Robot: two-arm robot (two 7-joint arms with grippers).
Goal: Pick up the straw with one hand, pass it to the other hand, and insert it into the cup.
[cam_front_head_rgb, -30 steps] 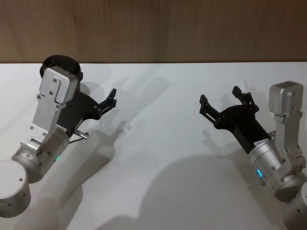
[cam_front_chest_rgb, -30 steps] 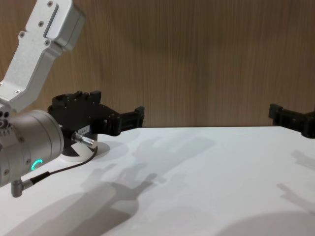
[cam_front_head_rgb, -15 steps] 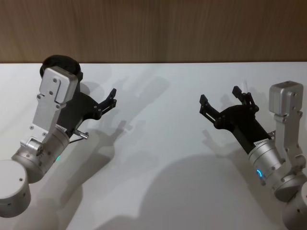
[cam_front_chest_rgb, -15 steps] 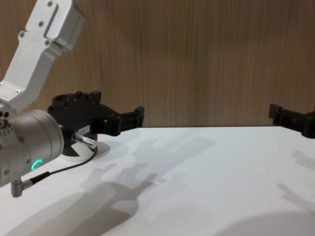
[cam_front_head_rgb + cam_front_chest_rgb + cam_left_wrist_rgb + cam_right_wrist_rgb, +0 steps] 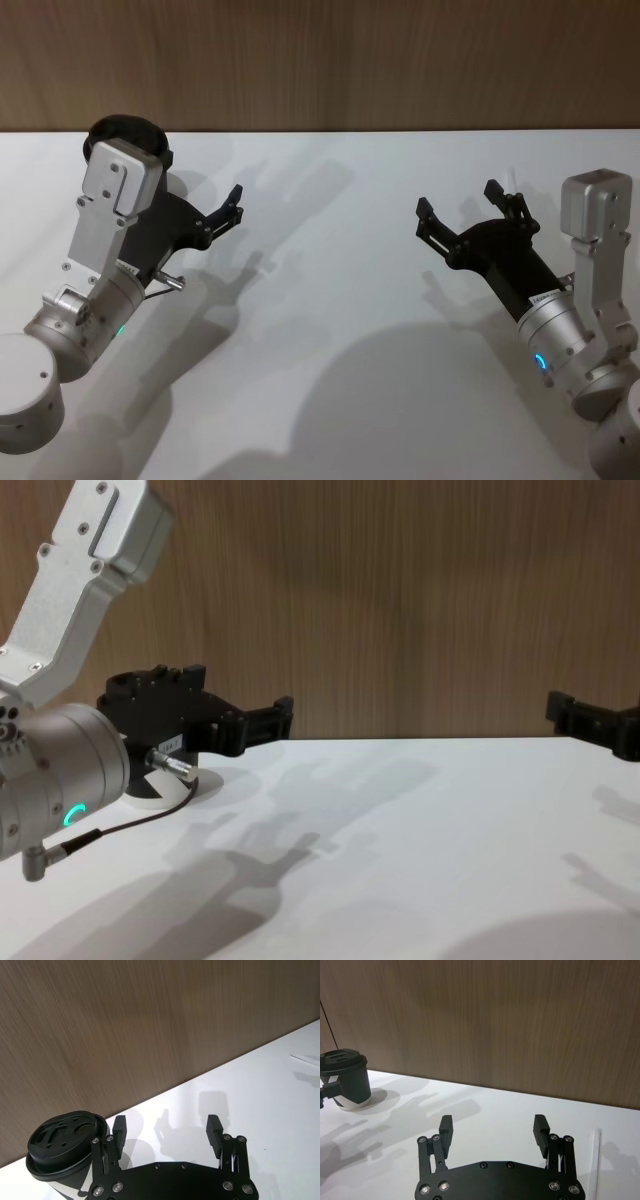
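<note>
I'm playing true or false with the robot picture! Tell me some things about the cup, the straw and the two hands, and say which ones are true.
1. The cup has its lid on. True.
2. The straw lies flat on the table. True.
3. The left hand is shut. False: it is open and empty.
4. The right hand holds the straw. False: it is open and empty, and the straw lies on the table near it.
5. The cup stands next to the right hand. False: it stands by the left hand, at the far left of the table.
</note>
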